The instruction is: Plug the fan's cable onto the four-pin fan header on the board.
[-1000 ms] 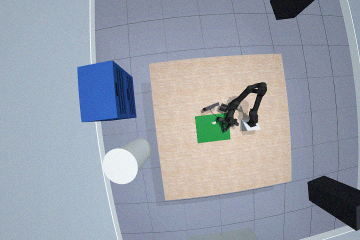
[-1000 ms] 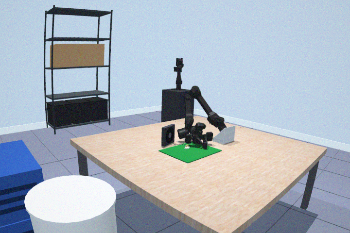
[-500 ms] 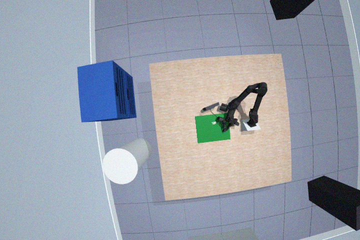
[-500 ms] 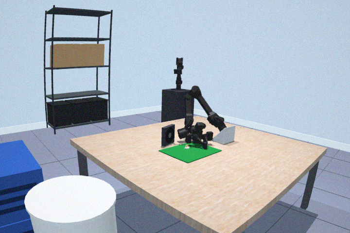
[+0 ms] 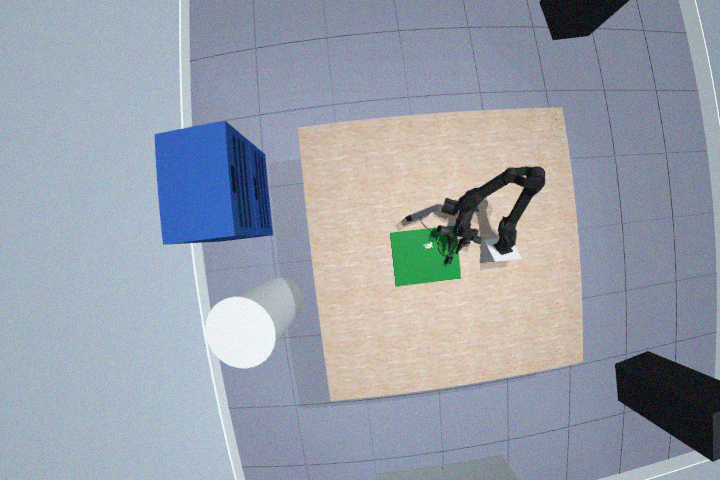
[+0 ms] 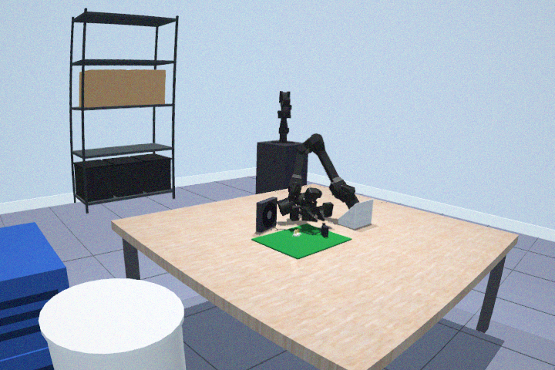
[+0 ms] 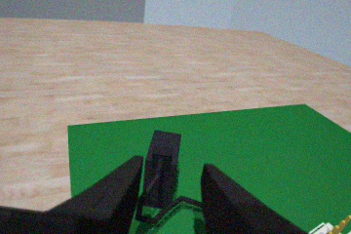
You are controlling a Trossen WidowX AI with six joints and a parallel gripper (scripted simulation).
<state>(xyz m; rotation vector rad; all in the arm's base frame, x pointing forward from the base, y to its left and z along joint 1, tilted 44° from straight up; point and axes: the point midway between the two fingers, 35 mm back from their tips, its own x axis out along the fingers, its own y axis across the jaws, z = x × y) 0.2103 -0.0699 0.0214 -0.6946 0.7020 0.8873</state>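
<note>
The green board [image 5: 412, 266] [image 6: 297, 250] [image 7: 252, 141] lies flat on the table. The white header [image 5: 427, 245] [image 6: 296, 233] [image 7: 322, 228] stands on it, with gold pins showing in the wrist view. The black plug [image 6: 324, 231] [image 7: 164, 146] stands upright on the board, well to one side of the header and not on its pins. My gripper [image 7: 173, 168] is open, with its fingers on either side of the plug's near part and a gap at the right finger. Whether the left finger touches it is unclear. The dark cable [image 7: 183, 199] runs low between the fingers.
The black fan [image 5: 420, 215] [image 6: 266, 214] stands upright beside the board's edge. A pale wedge-shaped mount [image 5: 511, 253] [image 6: 358, 216] carries the arm's base. A blue cabinet [image 5: 194, 183] and a white cylinder [image 5: 240, 332] stand off the table.
</note>
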